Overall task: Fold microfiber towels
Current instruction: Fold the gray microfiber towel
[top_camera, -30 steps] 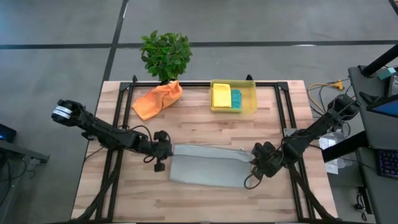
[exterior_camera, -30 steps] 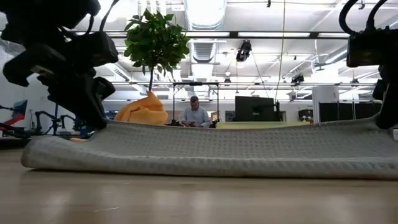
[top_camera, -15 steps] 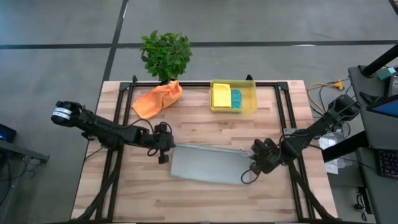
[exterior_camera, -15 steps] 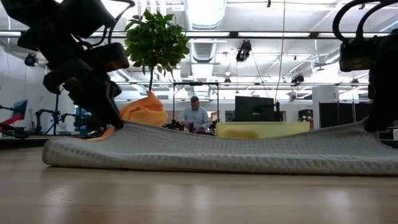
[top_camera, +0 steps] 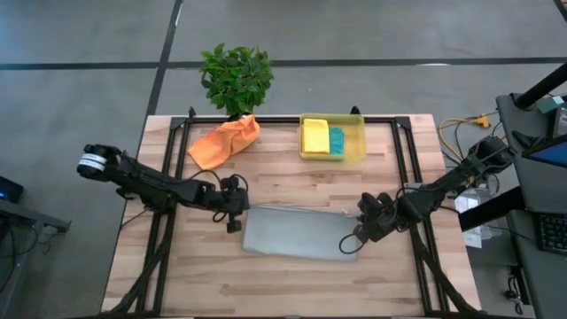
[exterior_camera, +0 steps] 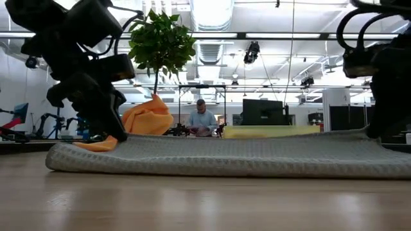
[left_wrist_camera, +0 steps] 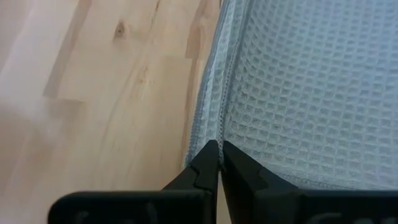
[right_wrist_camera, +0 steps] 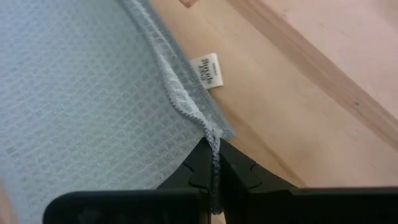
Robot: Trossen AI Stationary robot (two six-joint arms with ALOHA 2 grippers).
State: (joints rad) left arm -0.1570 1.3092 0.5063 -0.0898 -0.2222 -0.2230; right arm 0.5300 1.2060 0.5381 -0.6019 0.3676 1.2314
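Observation:
A light grey towel (top_camera: 297, 232) lies folded on the wooden table (top_camera: 292, 182), its fold toward the near edge. My left gripper (top_camera: 233, 215) is shut on its far left corner and my right gripper (top_camera: 364, 225) is shut on its far right corner. In the low view the left gripper (exterior_camera: 114, 131) and the right gripper (exterior_camera: 384, 131) stand at the two ends of the grey towel (exterior_camera: 218, 157). An orange towel (top_camera: 226, 140) lies crumpled at the far left. A yellow towel (top_camera: 314, 137) and a teal towel (top_camera: 337, 140) lie in a bin. My left gripper pinches the grey towel's hemmed edge (left_wrist_camera: 222, 127) at its far left corner between its two fingers, slanting down from the table's left. One layer or two, I cannot tell. The held edge sits barely above the table, and the cloth lies slack. My right gripper pinches the hemmed far right corner (right_wrist_camera: 209, 129) of the towel's upper layer between its two fingers, slanting steeply down from the table's right. The corner sits low over the table, with a white label (right_wrist_camera: 208, 70) showing beside it.
A translucent yellow bin (top_camera: 359, 142) stands at the far middle of the table, and a potted plant (top_camera: 236, 78) at the far edge behind the orange towel. A black frame (top_camera: 403, 151) runs along the table's sides. Bare wood lies between the grey towel and the bin.
Both grippers, still shut, have moved toward the table's far edge and slightly inward, drawing the grey towel's upper layer over the layer beneath. The towel now lies flatter and shorter from near to far.

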